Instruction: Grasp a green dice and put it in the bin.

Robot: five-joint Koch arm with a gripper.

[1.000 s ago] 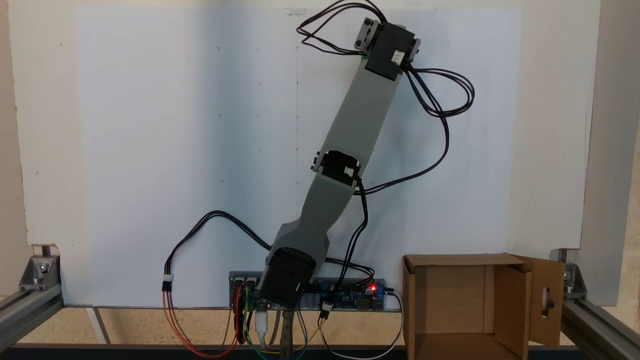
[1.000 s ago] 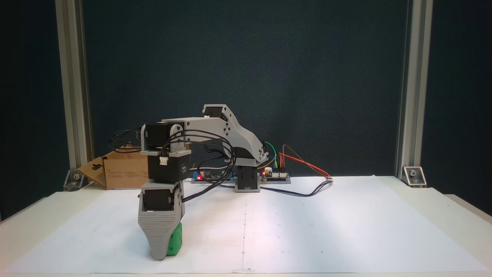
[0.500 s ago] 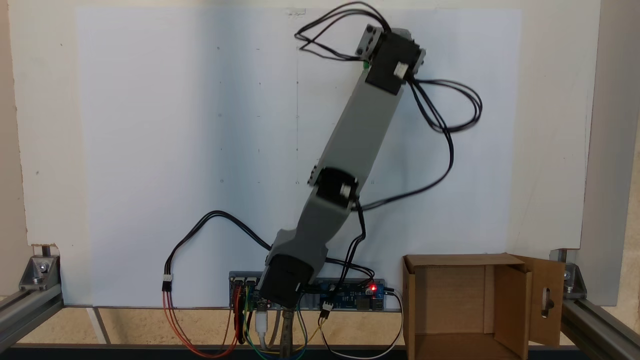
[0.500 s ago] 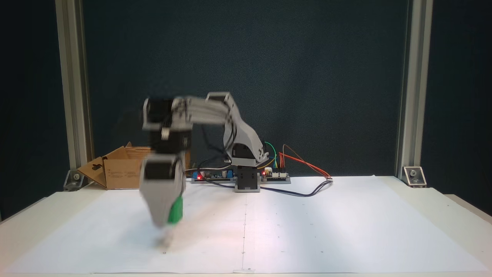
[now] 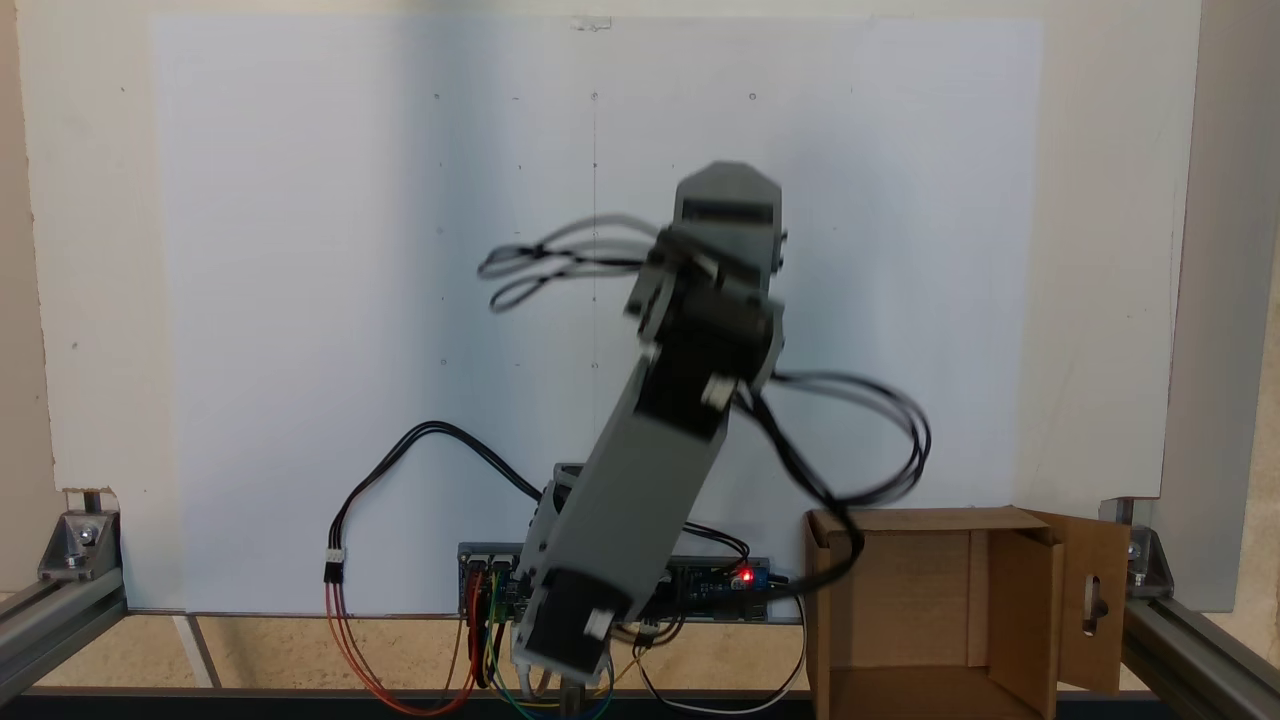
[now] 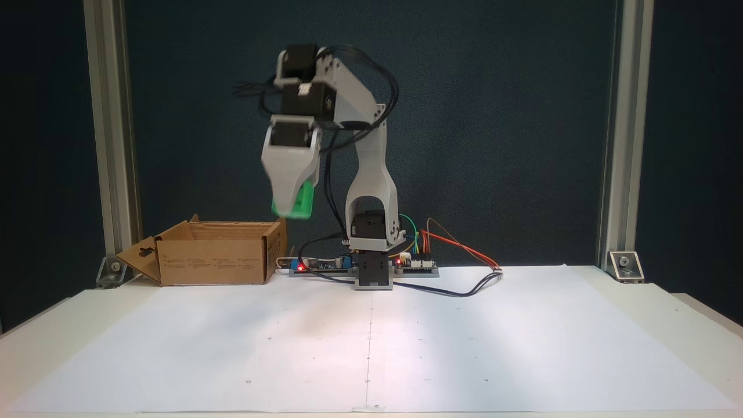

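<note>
The green dice [image 6: 295, 204] hangs high in the air, pinched at the tip of my gripper [image 6: 289, 206], which is shut on it and points downward. It is still well in front of the bin [image 6: 215, 253], a brown cardboard box at the back left. Seen from above, the blurred arm [image 5: 650, 430] is folded back over the white sheet and hides the dice. There the bin [image 5: 940, 610] stands at the lower right, its slotted flap [image 5: 1095, 600] turned out.
The arm's base and circuit boards [image 6: 371, 267] with coloured wires sit at the table's back middle, right of the bin. Black cables [image 5: 860, 440] loop out toward the bin. Aluminium posts [image 6: 107, 133] frame the back corners. White paper [image 6: 464, 342] covers the table.
My gripper has lifted the green dice off the paper near the front edge, swung it up and back toward the base, and it is still well short of the bin.
</note>
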